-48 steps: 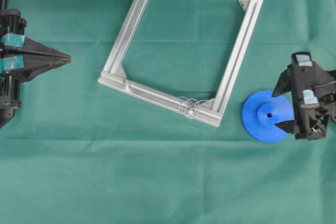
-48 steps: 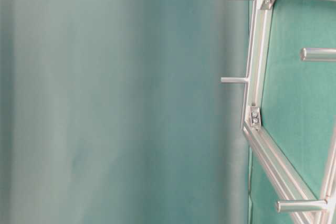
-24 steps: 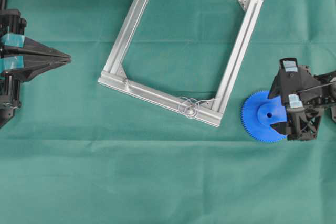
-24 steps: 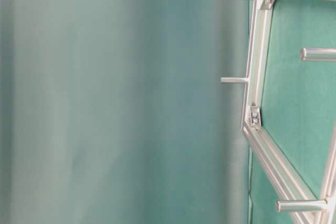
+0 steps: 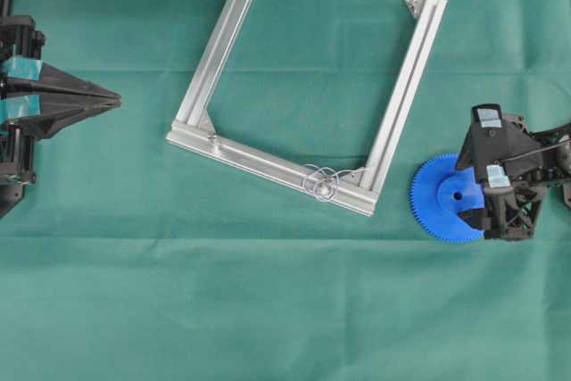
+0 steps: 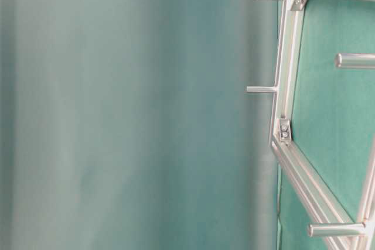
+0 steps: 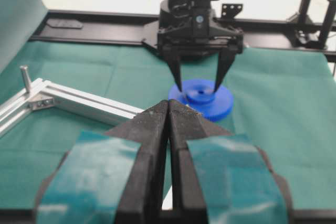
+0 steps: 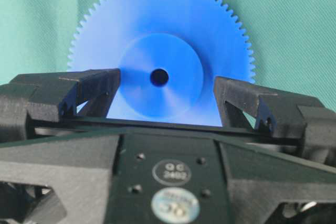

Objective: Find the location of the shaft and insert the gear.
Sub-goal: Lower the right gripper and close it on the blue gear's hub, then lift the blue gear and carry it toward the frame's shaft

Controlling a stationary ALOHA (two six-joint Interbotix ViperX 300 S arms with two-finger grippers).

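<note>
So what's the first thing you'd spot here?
The bright blue gear, lying flat on the green cloth at the right. The right gripper stands open over it, one finger either side of its hub. Next comes the shiny metal frame in the middle.

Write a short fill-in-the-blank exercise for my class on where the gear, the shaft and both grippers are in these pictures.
1. The right gripper has its jaws ____ on either side of the hub.
2. The blue gear lies flat on the ____ cloth.
3. The wire-ringed shaft stands on the aluminium ____.
4. The left gripper is ____.

Missing words: open; green; frame; shut
</note>
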